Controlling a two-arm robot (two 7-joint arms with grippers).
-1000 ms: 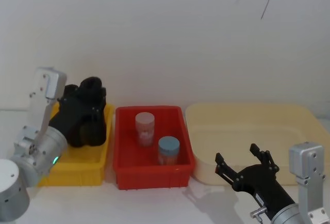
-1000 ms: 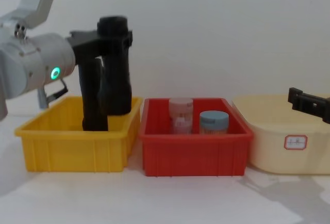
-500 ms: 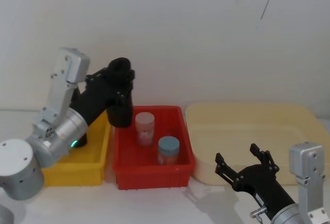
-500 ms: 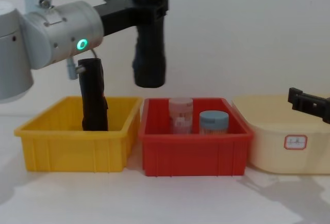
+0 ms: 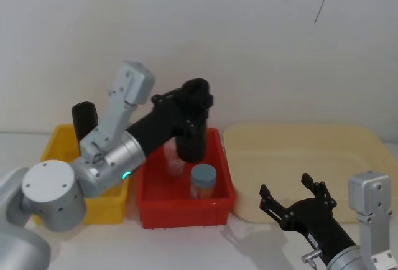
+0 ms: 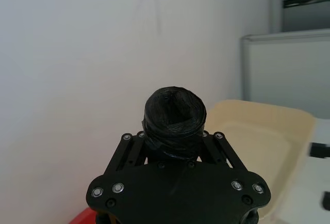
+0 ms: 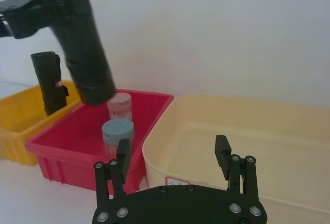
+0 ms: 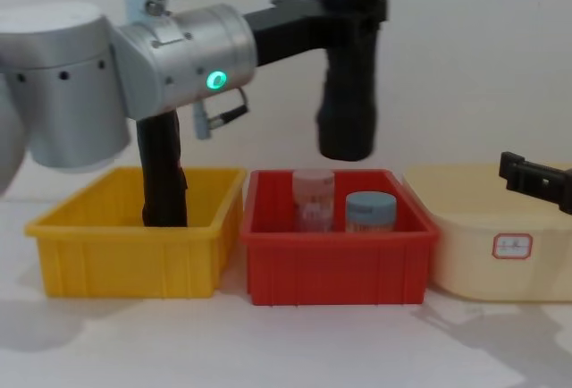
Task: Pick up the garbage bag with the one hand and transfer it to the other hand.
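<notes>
A red bin (image 8: pixel 335 272) sits below the left pincer (image 8: pixel 356 5), holding a pink-capped jar (image 8: pixel 313 198) and a blue-capped jar (image 8: pixel 370 212). Farther to that pincer's left, a yellow bin (image 8: pixel 125 263) holds an upright slim black roll (image 8: pixel 163 173). A cream tub (image 8: pixel 465 254) lies just beyond the right pincer (image 8: pixel 536 182).

in the left wrist view the garbage bag (image 6: pixel 174 111) shows its ring top at centre; its body is hidden behind the black frame of the left end effector (image 6: pixel 175 144). in the chest view the right end effector (image 8: pixel 533 181) is cut off by the right edge at mid height. the slim black roll (image 8: pixel 163 182) loses its top behind the silver arm (image 8: pixel 170 57) at upper left. in the head view the pink jar (image 5: pixel 174 165) is half covered by the bag. the label (image 8: pixel 513 246) on the cream tub (image 8: pixel 465 254) is too small to read.
</notes>
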